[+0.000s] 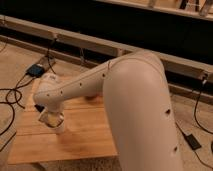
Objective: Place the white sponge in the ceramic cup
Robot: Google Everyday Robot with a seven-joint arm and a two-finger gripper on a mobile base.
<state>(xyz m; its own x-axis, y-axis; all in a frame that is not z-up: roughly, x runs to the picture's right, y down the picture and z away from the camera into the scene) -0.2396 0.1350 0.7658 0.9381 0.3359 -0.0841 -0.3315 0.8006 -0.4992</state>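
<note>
My gripper (50, 118) hangs at the end of the white arm over the left part of the wooden table (85, 135). The ceramic cup (59, 127), a small white cylinder, stands right under it and is partly hidden by it. A pale block that looks like the white sponge (48, 119) sits at the gripper's tip, at the cup's mouth. It is not held, but I cannot tell whether it rests in the cup.
A pinkish-brown round thing (93, 98) lies on the table behind the forearm. A small dark square (38, 107) shows beside the wrist. A dark box (35, 70) and cables (10, 95) lie on the floor to the left. A long rail (100, 47) runs behind the table.
</note>
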